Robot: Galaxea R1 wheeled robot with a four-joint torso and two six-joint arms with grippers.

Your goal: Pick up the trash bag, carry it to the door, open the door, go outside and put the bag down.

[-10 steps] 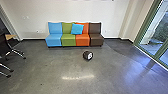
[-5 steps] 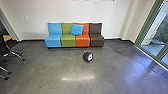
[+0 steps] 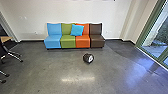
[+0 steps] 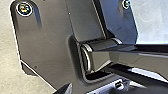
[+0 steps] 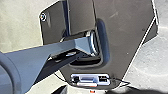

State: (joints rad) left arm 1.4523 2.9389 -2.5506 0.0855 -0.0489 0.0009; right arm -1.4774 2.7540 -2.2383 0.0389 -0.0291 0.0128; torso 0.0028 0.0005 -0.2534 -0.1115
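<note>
Sitting on the glossy floor (image 3: 47, 68) is a rounded black object (image 3: 87, 58).

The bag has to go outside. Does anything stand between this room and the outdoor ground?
Yes: at the head view's right, green-framed glass stands between the floor and the pale ground outside. I cannot tell whether it is the door. The dark object before the coloured seats seems off that way.

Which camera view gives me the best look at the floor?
The head view: the floor stretches openly from the row of coloured seats to the green-framed glass. Both wrist views show pale patches of it beside the robot's dark plate.
</note>
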